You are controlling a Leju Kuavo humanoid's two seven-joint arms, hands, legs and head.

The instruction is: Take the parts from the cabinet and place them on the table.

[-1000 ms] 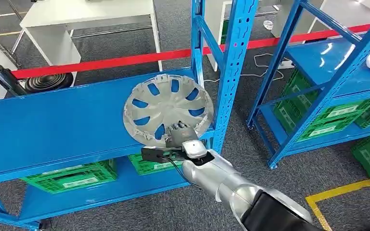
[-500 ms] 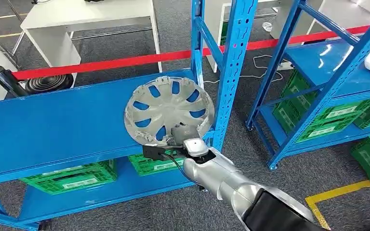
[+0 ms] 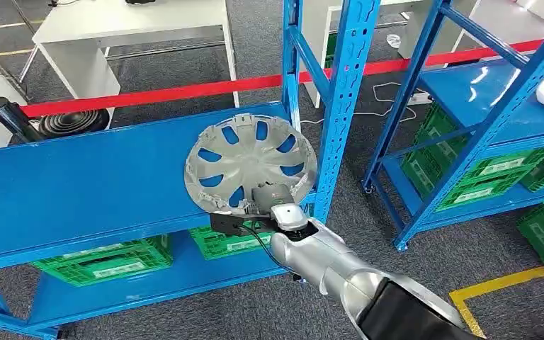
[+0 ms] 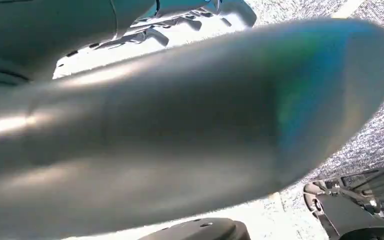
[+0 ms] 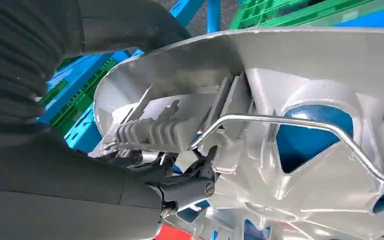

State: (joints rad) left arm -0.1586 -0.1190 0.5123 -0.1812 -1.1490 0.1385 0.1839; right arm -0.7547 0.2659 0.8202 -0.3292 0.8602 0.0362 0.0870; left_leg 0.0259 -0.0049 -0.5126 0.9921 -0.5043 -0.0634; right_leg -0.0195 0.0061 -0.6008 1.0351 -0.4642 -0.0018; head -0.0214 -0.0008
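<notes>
The right hand (image 3: 268,195) holds the near rim of the silver hubcap (image 3: 251,164), its fingers (image 5: 180,187) hooked on the rim. The hubcap is held tilted over the blue shelf (image 3: 78,184), stretching up from the fingers. The white desk (image 3: 127,21) stands far behind.

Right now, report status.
Right hand grips hubcap rim at shelf edge. Left hand: cannot tell. Blue post close beside hubcap.

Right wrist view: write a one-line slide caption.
The right robot hand grips the rim of a silver wheel cover over the blue shelf, green crates beyond.
</notes>
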